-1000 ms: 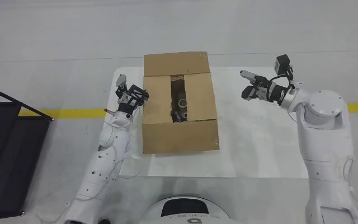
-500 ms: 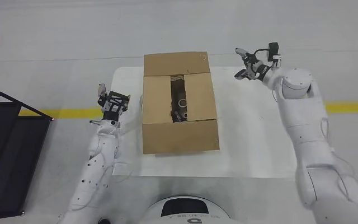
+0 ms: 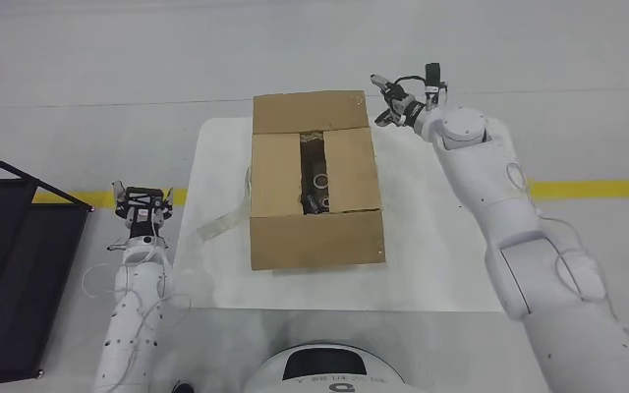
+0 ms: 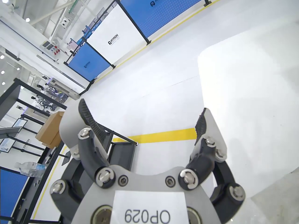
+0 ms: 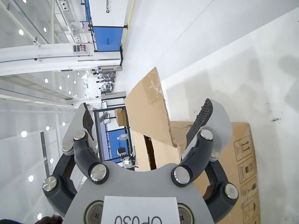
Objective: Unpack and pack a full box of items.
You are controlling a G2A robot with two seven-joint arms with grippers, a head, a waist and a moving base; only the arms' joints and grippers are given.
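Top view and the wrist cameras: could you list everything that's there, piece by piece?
cardboard box: one, brown, mid-table, top flaps parted along a gap
items: count unclear, dark, inside the box under the gap
tape strip: one, pale, on the table by the box's left side
table: one, white
floor line: one, yellow, either side of the table
black frame: one, on the floor left of the table
partition panels: several, blue and white, in the hall behind
left gripper: open, empty, over the floor left of the table
right gripper: open, empty, by the box's far right corner
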